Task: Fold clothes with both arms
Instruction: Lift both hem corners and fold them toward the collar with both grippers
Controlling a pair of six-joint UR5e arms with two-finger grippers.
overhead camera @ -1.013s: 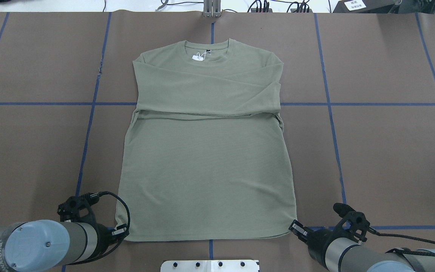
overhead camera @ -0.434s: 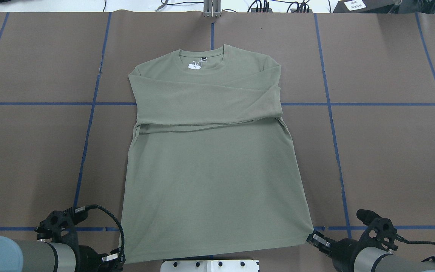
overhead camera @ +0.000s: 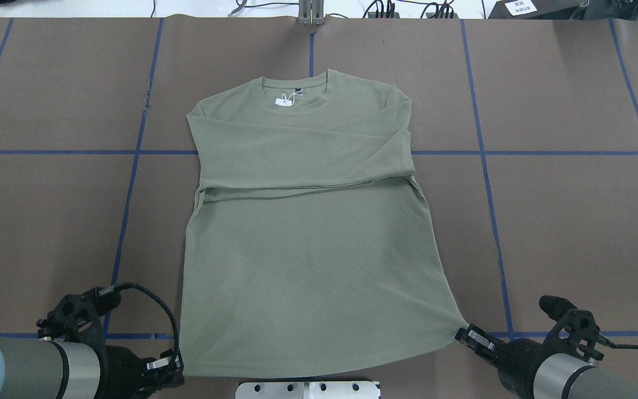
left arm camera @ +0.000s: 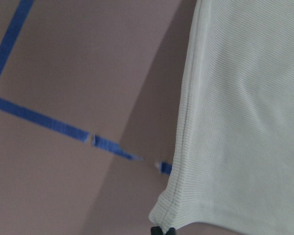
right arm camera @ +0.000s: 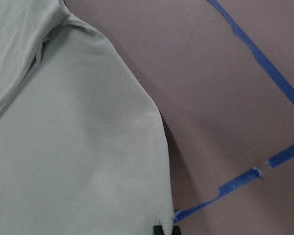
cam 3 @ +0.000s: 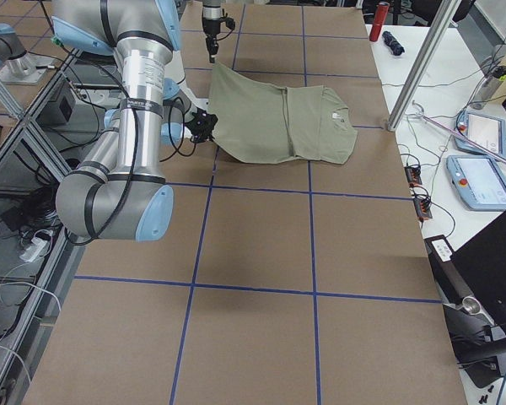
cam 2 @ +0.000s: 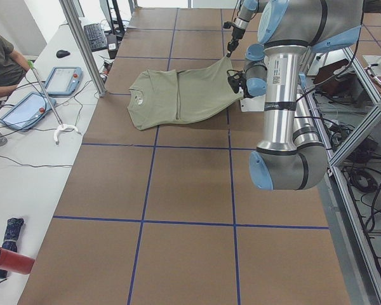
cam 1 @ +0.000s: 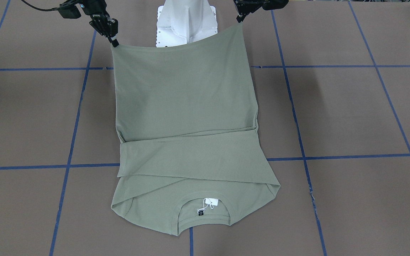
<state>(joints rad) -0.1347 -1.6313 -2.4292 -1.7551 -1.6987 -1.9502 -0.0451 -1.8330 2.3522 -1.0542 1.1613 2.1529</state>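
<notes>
— Shirt (overhead camera: 308,233) heading, please: which way does it run on your table (overhead camera: 574,221)?

— Your overhead view has it lengthwise from the robot outward: neck (overhead camera: 297,93) at the far end, hem (overhead camera: 319,370) at the robot's end, just beside the white base plate (overhead camera: 308,389). It sits near the table's middle, with both sleeves (overhead camera: 302,147) folded across the chest and the white tag (overhead camera: 283,101) showing inside the neck.

— And the grippers you're driving?

— Each one is pinched closed on a hem corner. The left gripper (overhead camera: 174,363) has the corner on your overhead view's left, and the right gripper (overhead camera: 466,335) has the opposite one. In your side cameras the hem end is raised off the table and slopes down to the chest and neck, which lie flat. The cloth between the two corners is drawn fairly straight.
</notes>
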